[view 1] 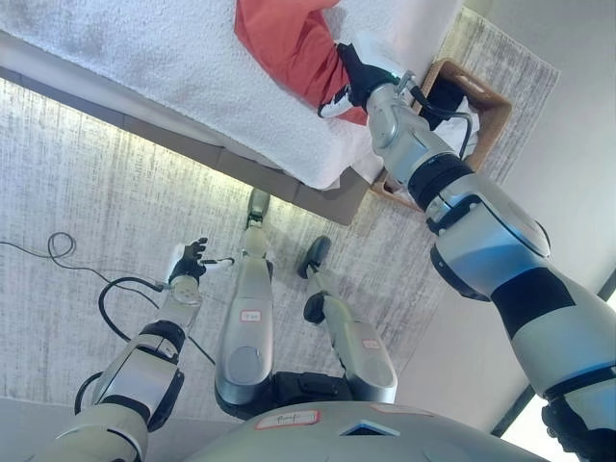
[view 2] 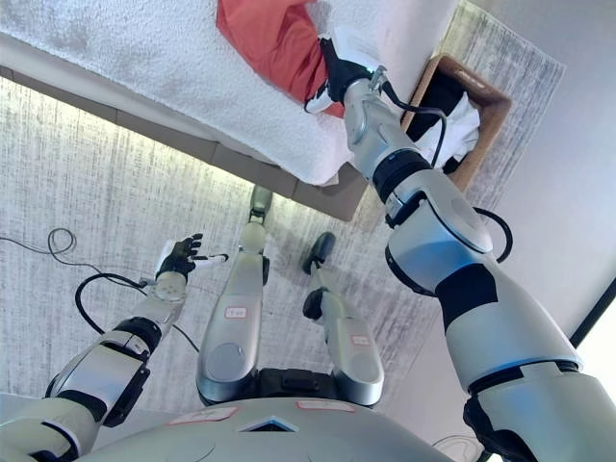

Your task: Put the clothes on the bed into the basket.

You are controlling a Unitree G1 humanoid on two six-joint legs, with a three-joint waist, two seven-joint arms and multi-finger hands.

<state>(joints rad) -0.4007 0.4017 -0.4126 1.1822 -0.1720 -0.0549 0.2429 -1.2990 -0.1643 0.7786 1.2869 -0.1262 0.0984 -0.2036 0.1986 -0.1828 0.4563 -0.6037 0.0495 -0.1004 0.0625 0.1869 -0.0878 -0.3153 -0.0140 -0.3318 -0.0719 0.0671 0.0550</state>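
In the left eye view we see our right hand [view 1: 354, 82] open at the red garment [view 1: 289, 43] lying on the white bed [view 1: 164, 67], with the basket [view 1: 486, 101] just beyond the bed's corner. In the right eye view our left hand [view 2: 181, 256] hangs over the carpet [view 2: 87, 164], fingers loosely spread and empty.

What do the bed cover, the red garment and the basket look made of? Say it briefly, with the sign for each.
Bed cover: white terry-like cloth, matte, going by its nubby looped surface.
Red garment: soft woven or knit fabric, matte; it bunches in folds where the right hand meets it.
Basket: probably wood or woven fibre, brown, with stiff straight walls; the weave cannot be made out.
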